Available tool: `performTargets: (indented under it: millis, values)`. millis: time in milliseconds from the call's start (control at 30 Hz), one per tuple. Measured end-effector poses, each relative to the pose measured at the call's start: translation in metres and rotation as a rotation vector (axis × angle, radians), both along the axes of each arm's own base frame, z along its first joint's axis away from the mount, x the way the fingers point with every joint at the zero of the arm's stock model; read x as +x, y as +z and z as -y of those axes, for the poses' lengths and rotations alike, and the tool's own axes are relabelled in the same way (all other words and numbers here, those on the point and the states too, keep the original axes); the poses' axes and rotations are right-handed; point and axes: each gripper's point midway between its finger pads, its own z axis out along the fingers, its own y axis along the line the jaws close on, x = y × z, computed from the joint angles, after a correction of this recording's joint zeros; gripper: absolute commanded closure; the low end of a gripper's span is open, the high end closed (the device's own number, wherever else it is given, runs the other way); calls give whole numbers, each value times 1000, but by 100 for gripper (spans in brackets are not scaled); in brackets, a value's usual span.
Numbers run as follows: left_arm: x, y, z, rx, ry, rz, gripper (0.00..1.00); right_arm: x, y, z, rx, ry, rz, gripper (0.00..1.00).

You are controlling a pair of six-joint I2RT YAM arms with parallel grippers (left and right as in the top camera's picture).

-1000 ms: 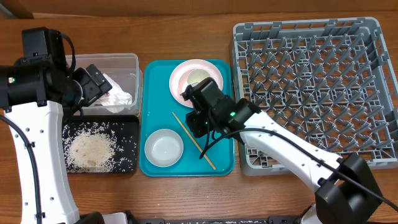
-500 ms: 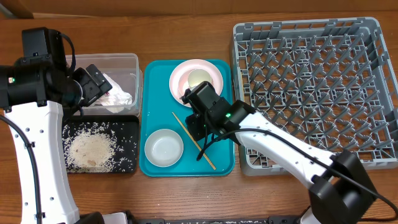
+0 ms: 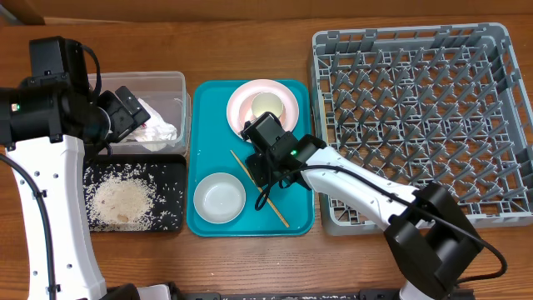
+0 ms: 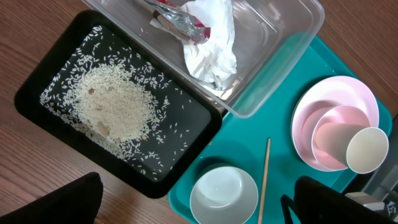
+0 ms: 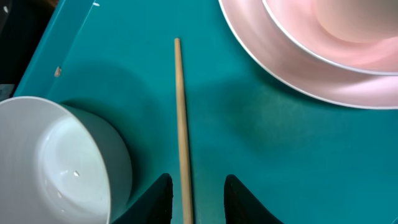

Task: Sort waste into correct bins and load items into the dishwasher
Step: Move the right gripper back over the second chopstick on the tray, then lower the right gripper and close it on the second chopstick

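Your wooden table (image 3: 250,50) carries everything; the large square grey plastic dish rack (image 3: 408,37) with its upright pegs fills the right side and you can see nothing loaded in it; the big teal rectangular tray (image 3: 212,133) sits just left of it; left again, the shallow black rectangular tray (image 4: 193,121) lies nearer you, with the clear plastic rectangular tub (image 3: 158,77) touching its far edge; your left gripper (image 4: 196,190) hangs above those two bins with its fingers spread wide and nothing between them; your right gripper (image 5: 198,199) is low over the teal tray between plate and bowl, its fingers parted to either side of the chopstick, and you cannot tell whether they touch it; the pale pink round plate (image 4: 305,112) rests at the tray's far end with a small pink bowl (image 4: 333,134) on it and a small white cup (image 4: 367,149) standing upright in that bowl; a round white bowl (image 3: 220,198) stands upright at the tray's near left corner; the crumpled white paper napkin (image 4: 211,50) and the small red wrapper (image 4: 180,22) are in the clear tub; one thin wooden chopstick (image 5: 180,124) lies flat on the teal, just right of the white bowl; the loose whitish rice grains (image 3: 123,200) are heaped in the black tray with strays around the heap.
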Motion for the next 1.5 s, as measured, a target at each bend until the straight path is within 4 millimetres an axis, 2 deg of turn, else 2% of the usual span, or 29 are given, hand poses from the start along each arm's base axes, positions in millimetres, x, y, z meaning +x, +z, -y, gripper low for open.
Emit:
performTargets:
  millis: [467, 767, 1033, 1333, 1500]
  values:
    - [0, 0, 0, 0, 0, 0, 0, -7, -1, -11, 1, 30, 15, 71]
    - [0, 0, 0, 0, 0, 0, 0, -8, -29, -10, -48, 29, -13, 71]
    - [0, 0, 0, 0, 0, 0, 0, -12, -32, -12, -55, 38, -18, 71]
    - [0, 0, 0, 0, 0, 0, 0, -19, -46, -20, -75, 63, -18, 71]
    - [0, 0, 0, 0, 0, 0, 0, -18, -45, -21, -73, 61, -13, 82]
